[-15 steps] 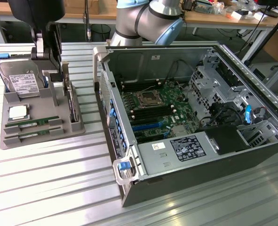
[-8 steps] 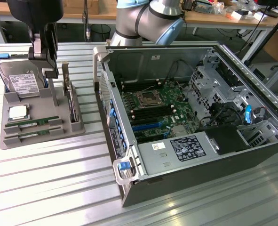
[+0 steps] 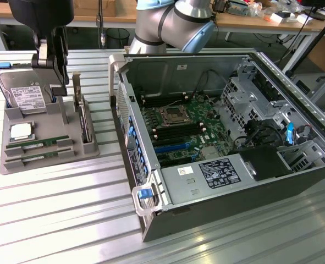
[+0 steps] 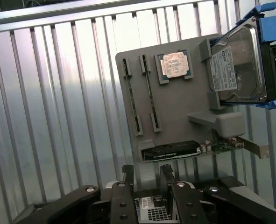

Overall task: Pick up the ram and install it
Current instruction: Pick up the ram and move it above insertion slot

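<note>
Well, my claw (image 4: 147, 173) hangs with its fingers (image 4: 127, 173) apart and nothing between them. It is over the far end of the grey parts tray (image 3: 69, 153), near the hard drive (image 3: 27, 96) and the upright graphics card (image 3: 84, 124). The ram (image 3: 38, 144) lies on edge in a slot at the tray's near end, untouched. A second ram stick (image 3: 38, 157) sits just beside it and the loose processor (image 3: 20, 131) is near.

I judge the two sticks to be the main hazard. They sit so close that a descent slightly off line could put one finger on the neighbour, or wedge it against the slot wall and tilt the ram instead of lifting it. The hard drive and the card stand taller than the ram, so travelling low across the tray could clip either. A grip taken off-centre could let the thin board swing.

The exterior view gives me the open computer case (image 3: 294, 74) on its right. There I see the motherboard (image 3: 178, 127) and its memory slots (image 3: 191, 127), well apart from the tray. The wrist view gives me the gap between my fingers and both sticks seen along their length in their slots.
</note>
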Controlling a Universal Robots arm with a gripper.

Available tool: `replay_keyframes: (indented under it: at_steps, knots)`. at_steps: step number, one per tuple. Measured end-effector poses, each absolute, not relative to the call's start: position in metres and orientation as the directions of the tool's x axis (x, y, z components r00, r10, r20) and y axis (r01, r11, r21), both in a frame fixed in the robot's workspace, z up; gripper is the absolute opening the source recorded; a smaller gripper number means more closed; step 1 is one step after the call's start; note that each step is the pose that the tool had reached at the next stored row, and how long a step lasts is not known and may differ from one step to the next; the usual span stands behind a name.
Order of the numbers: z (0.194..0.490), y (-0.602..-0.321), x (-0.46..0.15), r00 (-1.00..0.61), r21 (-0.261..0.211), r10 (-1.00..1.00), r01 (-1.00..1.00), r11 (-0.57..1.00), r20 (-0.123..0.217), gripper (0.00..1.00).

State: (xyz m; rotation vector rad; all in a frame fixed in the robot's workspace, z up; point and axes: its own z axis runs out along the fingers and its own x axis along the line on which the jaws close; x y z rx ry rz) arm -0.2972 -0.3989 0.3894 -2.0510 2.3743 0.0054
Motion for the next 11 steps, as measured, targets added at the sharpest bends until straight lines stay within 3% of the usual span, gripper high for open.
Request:
replay_keyframes:
  at_steps: [11]
  knots:
    - [0.3819, -0.3989, -0.2972, -0.145, 0.0, -0.989, -0.989, 0.145, -0.006, 0.36]
